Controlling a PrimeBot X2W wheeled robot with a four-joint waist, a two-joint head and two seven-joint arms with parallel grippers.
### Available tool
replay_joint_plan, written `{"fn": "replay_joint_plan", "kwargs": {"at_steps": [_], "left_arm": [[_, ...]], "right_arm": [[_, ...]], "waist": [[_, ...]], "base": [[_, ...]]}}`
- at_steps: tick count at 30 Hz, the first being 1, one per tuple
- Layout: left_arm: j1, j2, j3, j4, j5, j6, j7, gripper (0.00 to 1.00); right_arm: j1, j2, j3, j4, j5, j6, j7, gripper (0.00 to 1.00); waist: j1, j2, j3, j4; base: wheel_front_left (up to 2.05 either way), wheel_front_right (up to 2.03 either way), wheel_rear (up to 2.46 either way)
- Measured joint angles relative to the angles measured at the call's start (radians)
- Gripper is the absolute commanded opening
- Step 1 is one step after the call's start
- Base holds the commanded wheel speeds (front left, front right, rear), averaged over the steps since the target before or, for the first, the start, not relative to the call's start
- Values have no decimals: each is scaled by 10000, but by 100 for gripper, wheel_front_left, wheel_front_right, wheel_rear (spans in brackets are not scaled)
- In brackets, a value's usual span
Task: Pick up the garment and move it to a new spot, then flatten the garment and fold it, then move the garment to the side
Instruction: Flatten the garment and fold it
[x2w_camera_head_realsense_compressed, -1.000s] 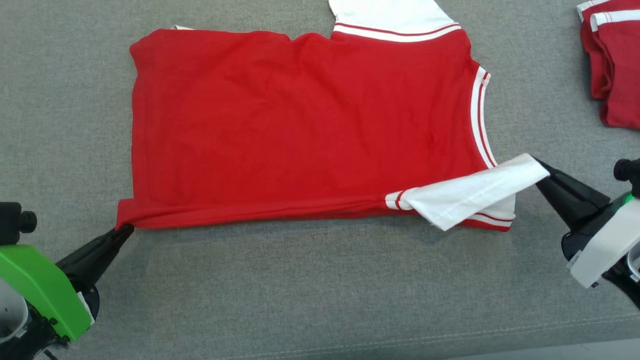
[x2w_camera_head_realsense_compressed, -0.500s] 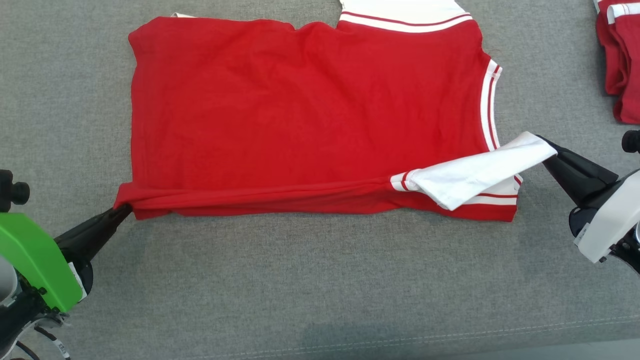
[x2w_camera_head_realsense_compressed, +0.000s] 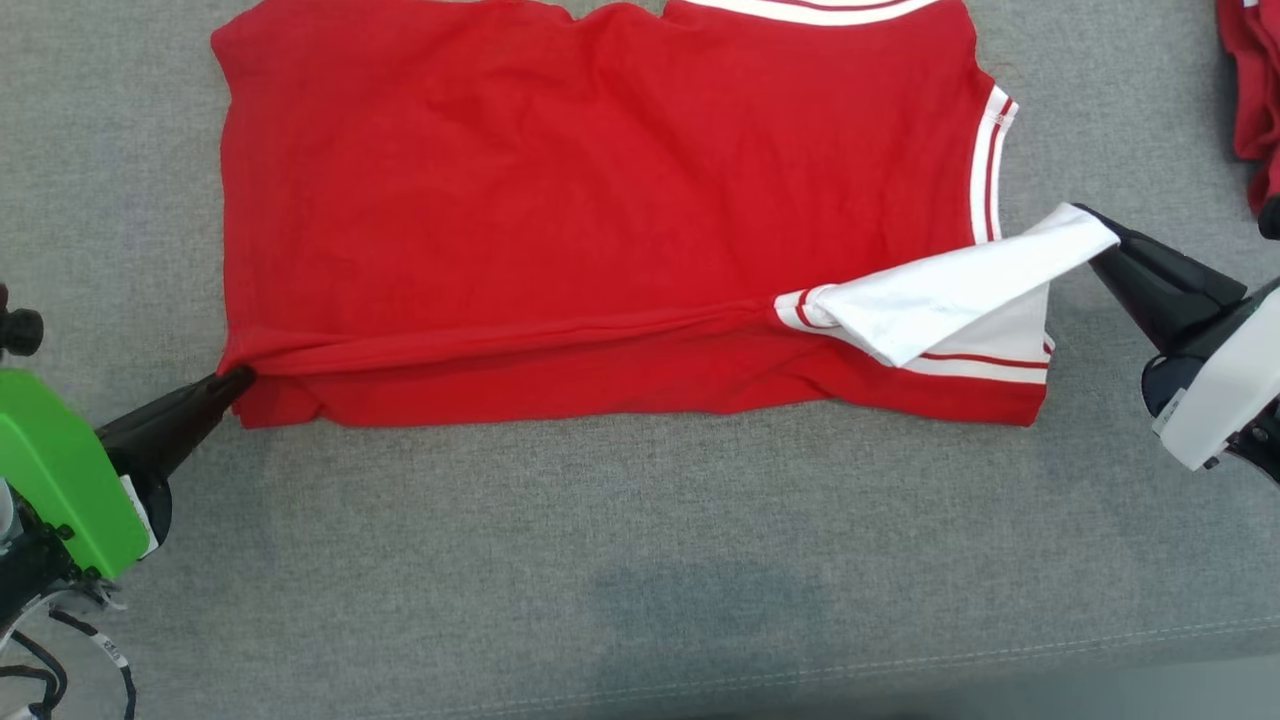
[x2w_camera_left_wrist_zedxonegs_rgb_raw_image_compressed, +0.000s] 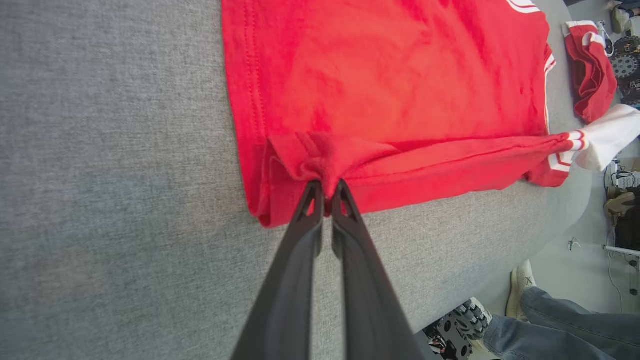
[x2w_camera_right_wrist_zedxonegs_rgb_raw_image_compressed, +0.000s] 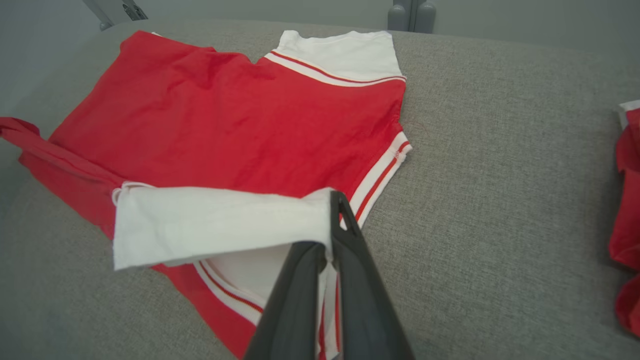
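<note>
The left hand (x2w_camera_head_realsense_compressed: 235, 380) is clamped on the bunched hem corner at the near-left of the red garment (x2w_camera_head_realsense_compressed: 600, 200), which lies spread on the grey tabletop (x2w_camera_head_realsense_compressed: 640, 560). At the garment's near-right, the right hand (x2w_camera_head_realsense_compressed: 1090, 235) pinches the tip of the white sleeve (x2w_camera_head_realsense_compressed: 950, 295), raised off the cloth. Both bites look small to me. Pull the hands apart too hard and a corner could slip free; carry them unevenly and the fold lands crooked.

You face a grey woven surface (x2w_camera_head_realsense_compressed: 640, 560) with a stitched seam near its front edge. Beyond it lie pale floor (x2w_camera_left_wrist_zedxonegs_rgb_raw_image_compressed: 565, 265) and possibly a grey wall (x2w_camera_right_wrist_zedxonegs_rgb_raw_image_compressed: 500, 20).
</note>
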Motion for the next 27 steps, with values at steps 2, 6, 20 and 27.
{"fn": "replay_joint_plan", "kwargs": {"at_steps": [2, 6, 20, 27], "left_arm": [[-135, -4, -111, 19, -84, 25, 86, 0], [-383, -8, -173, 167, -84, 54, 125, 0], [-1041, -407, -276, 991, -54, 182, 153, 93], [-1343, -771, -165, 1312, 221, 188, -274, 100]], "right_arm": [[-148, 2, 12, 4, 0, 0, 2, 0], [-426, 17, 81, 40, 0, 0, 6, 0], [-742, 360, 230, 543, -33, 0, -109, 94], [-1105, 623, 148, 800, -391, -4, -652, 100]], "waist": [[0, 0, 113, -19], [0, 0, 314, -58], [0, 0, 575, -136], [0, 0, 523, -165]], "base": [[0, 0, 0], [0, 0, 0], [0, 0, 0], [0, 0, 0]]}}
